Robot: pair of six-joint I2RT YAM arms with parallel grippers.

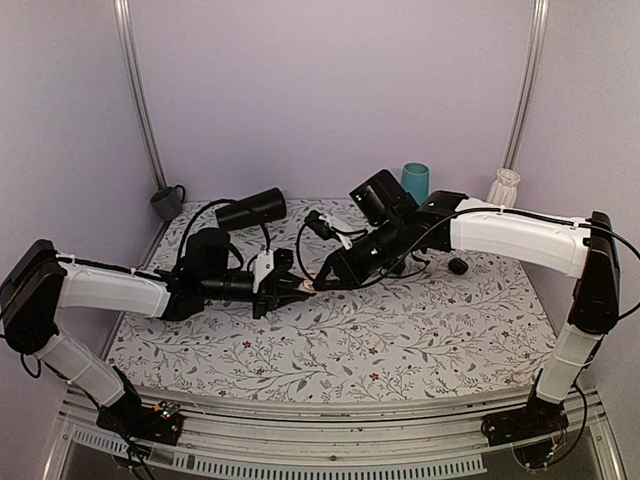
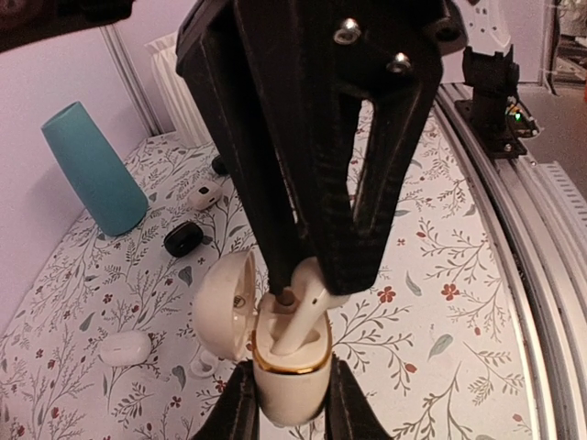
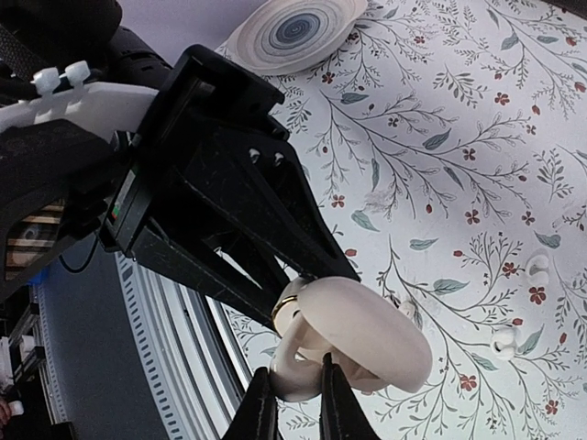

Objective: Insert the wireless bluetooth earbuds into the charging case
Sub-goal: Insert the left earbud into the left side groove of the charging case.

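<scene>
My left gripper point(image 2: 292, 380) is shut on the white charging case point(image 2: 289, 403) and holds it above the table. The case has a gold rim, and its lid point(image 2: 220, 307) is open to the left. My right gripper point(image 2: 310, 280) comes from above, shut on a white earbud point(image 2: 307, 316) whose stem reaches into the right well. The other well is partly hidden by a finger. In the right wrist view my right gripper point(image 3: 298, 385) pinches the earbud point(image 3: 295, 371) beside the lid point(image 3: 376, 335). From above, both grippers point(image 1: 305, 285) meet left of the table's centre.
A teal cup point(image 2: 92, 170) stands at the back, with a black round piece point(image 2: 183, 238) and a white piece with a red dot point(image 2: 204, 195) near it. A small white oval piece point(image 2: 126, 346) lies left of the case. A dark mug point(image 1: 167, 202), black cylinder point(image 1: 252, 210) and white vase point(image 1: 504, 187) line the back.
</scene>
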